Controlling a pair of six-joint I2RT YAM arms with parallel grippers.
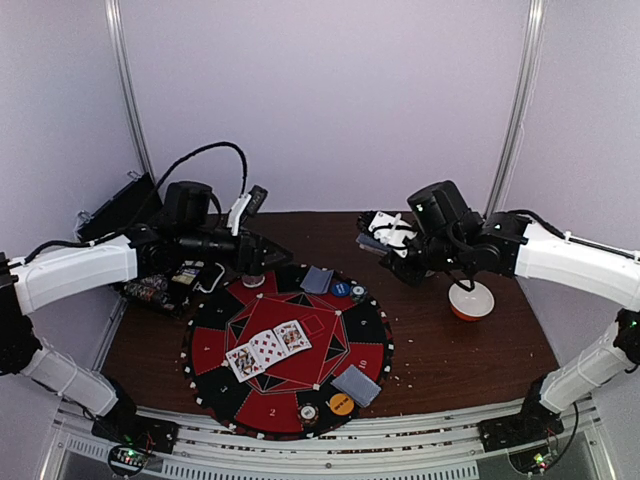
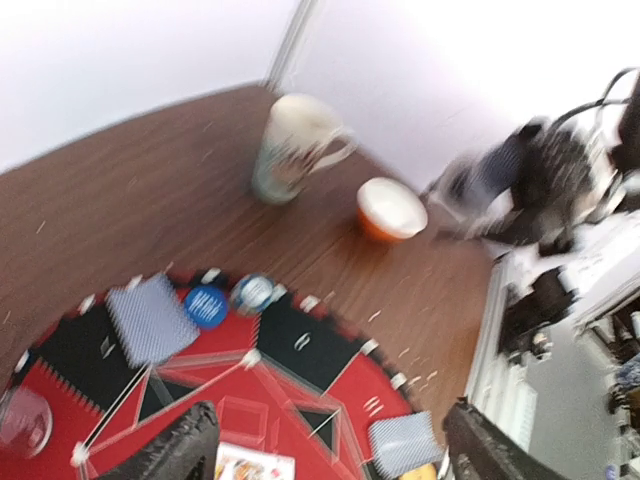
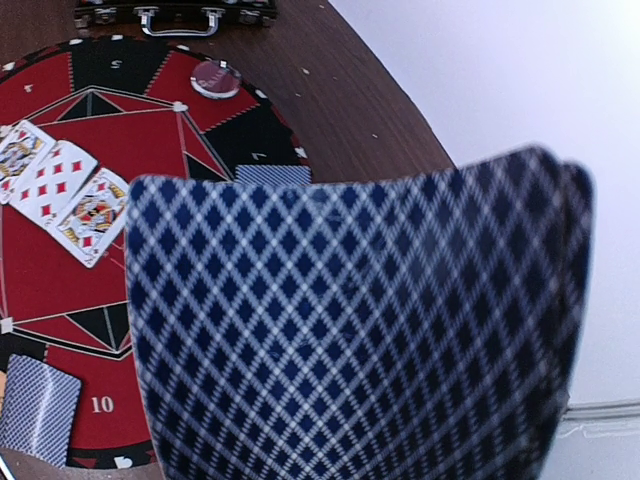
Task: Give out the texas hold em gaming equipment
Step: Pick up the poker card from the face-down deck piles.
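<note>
A round red-and-black poker mat (image 1: 285, 350) lies mid-table. Three face-up cards (image 1: 268, 348) lie at its middle. Grey-blue-backed card piles sit at its far edge (image 1: 317, 279) and its near right (image 1: 356, 385). A blue chip (image 1: 341, 289) and a whitish chip (image 1: 358, 293) lie at the far edge, an orange chip (image 1: 341, 404) at the near edge. My left gripper (image 1: 265, 255) hovers open and empty over the mat's far left; its fingers (image 2: 185, 445) frame the mat. My right gripper (image 1: 385, 240) is shut on a fan of cards (image 3: 360, 320) above the table behind the mat. These cards hide its fingers in the wrist view.
A white-and-orange bowl (image 1: 471, 300) stands right of the mat, and a white patterned mug (image 2: 290, 150) stands behind it. A black case (image 1: 160, 280) with loose items sits at the far left. A clear chip (image 3: 216, 78) lies on the mat near the case.
</note>
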